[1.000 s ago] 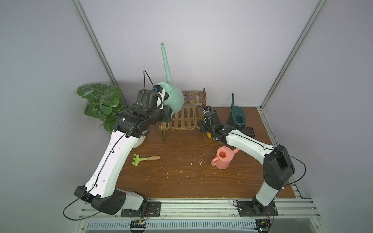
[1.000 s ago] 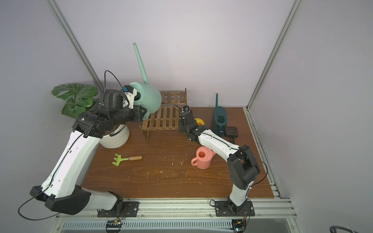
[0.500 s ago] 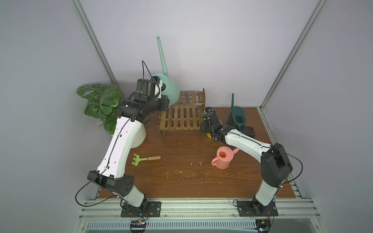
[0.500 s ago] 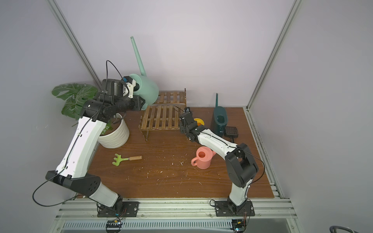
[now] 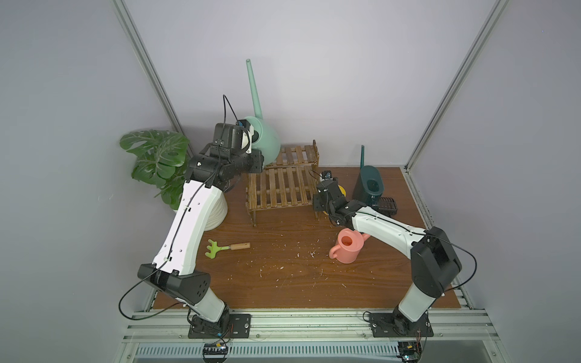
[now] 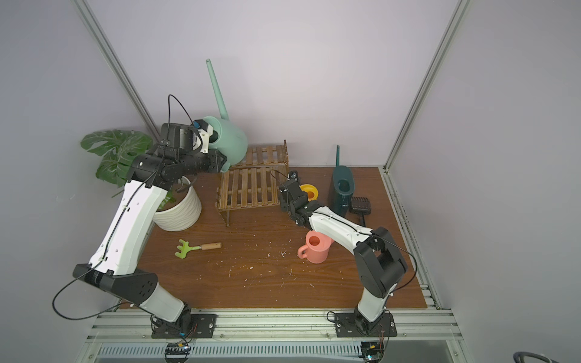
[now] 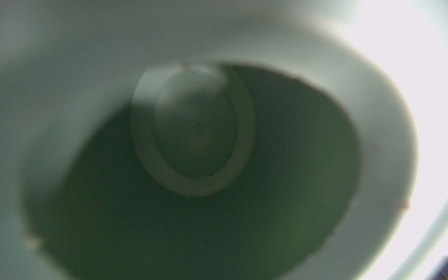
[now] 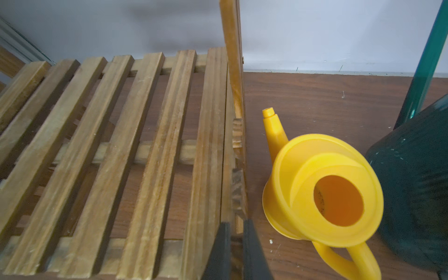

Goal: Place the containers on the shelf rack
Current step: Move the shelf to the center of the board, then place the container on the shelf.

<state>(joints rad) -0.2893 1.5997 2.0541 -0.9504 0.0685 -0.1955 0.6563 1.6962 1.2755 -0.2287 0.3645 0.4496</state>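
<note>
Taking 12 o'clock as the back wall. Up off the bench (image 5: 283, 283), the mint-green watering can (image 5: 267, 144), clamped near its mouth in the left gripper (image 5: 253, 140), closed down firmly on the rim. Hanging at 11 o'clock of the shelf rack (image 5: 279, 188), over the left end of the upper tier, long spout aimed up toward 12. Touching the slats or clear of them? Cannot tell from above. Nothing but a blurred green interior and a round base in the left wrist view.

Over at the rack's 3 o'clock end: right gripper (image 8: 237, 226) squeezed nearly together, pinching the thin upright side board of the rack between two black fingers (image 8: 224, 249). Just beside that board, at 3 o'clock, the yellow watering can (image 8: 327, 191), upright on the bench, handle toward 6, short spout toward 12. Further toward 3, right next to it, the dark-teal watering can (image 5: 369, 188), upright, spout straight up. Down at 5 o'clock of the rack, well apart, the pink watering can (image 5: 345, 254), upright, partly under the right arm (image 5: 386, 231). Off at 9 o'clock, white ribbed plant pot (image 6: 179, 210); at 7 o'clock, green hand rake (image 5: 226, 248) flat on the bench.
</note>
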